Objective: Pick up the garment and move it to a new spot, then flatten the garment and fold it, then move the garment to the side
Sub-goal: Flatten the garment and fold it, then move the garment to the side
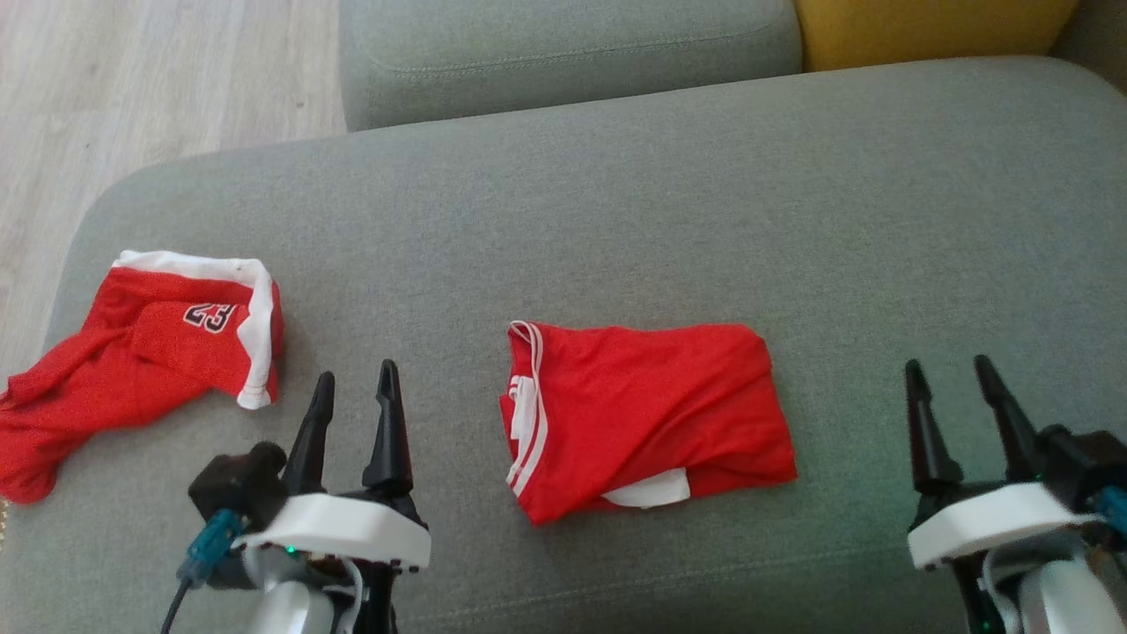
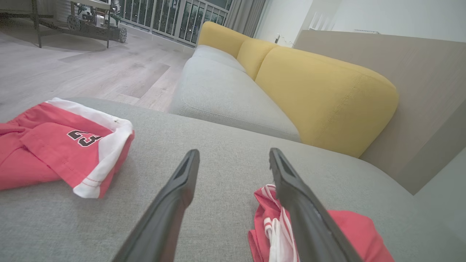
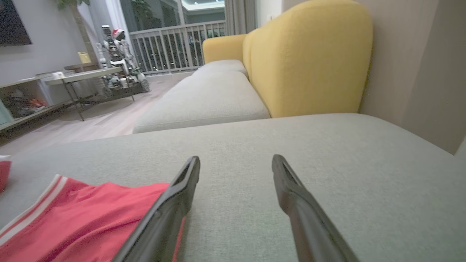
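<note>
The folded red garment (image 1: 647, 418) is lying mid-seat on the grey couch (image 1: 616, 220), between the two grippers and touching neither. The left gripper (image 1: 357, 372) and right gripper (image 1: 946, 363) are standing with fingers parted, gripping nothing. A crumpled red jersey (image 1: 150, 361) numbered 23 is lying near the seat's left edge.

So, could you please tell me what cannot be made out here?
- Numbered garment: far end cut off by head view's left edge.
- Folded garment: in left wrist view, partly behind a finger of the left claw; inner layers hidden.
- White patch: label or lining, cannot tell.
</note>
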Available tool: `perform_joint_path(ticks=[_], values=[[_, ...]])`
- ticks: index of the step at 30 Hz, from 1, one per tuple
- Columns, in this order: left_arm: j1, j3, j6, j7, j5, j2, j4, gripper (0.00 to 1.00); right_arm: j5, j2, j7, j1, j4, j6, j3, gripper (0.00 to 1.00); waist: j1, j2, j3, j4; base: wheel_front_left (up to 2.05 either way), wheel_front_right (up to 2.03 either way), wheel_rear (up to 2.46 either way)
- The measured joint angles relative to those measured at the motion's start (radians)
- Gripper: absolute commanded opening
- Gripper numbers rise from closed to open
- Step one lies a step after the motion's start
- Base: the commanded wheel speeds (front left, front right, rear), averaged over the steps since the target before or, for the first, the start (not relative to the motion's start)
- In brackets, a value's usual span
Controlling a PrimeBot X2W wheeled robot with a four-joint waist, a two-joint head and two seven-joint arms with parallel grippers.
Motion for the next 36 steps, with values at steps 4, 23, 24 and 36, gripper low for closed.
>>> perform_joint_path(ticks=[4, 23, 24, 36], values=[[0.017, 0.000, -0.001, 0.000, 0.011, 0.000, -0.002, 1.00, -0.058, 0.036, 0.000, 0.037, -0.098, 0.000, -0.013, 1.00, 0.0000, 0.0000, 0.005, 0.005, 0.00, 0.00, 0.00], [0.035, -0.012, 0.000, 0.000, 0.025, 0.000, 0.001, 1.00, -0.076, 0.060, 0.000, 0.068, -0.140, 0.000, -0.030, 1.00, 0.0000, 0.0000, 0.000, 0.035, 0.00, 0.00, 0.00], [0.035, -0.012, 0.000, 0.000, 0.025, 0.000, 0.001, 1.00, -0.077, 0.060, 0.000, 0.068, -0.140, 0.000, -0.031, 1.00, 0.0000, 0.0000, 0.001, 0.036, 0.00, 0.00, 0.00], [0.018, -0.034, -0.001, 0.000, 0.034, 0.000, 0.006, 1.00, 0.017, 0.063, 0.129, 0.033, -0.022, 0.000, 0.009, 1.00, 0.0000, 0.0000, 0.060, 0.061, 0.00, 0.00, 0.00]])
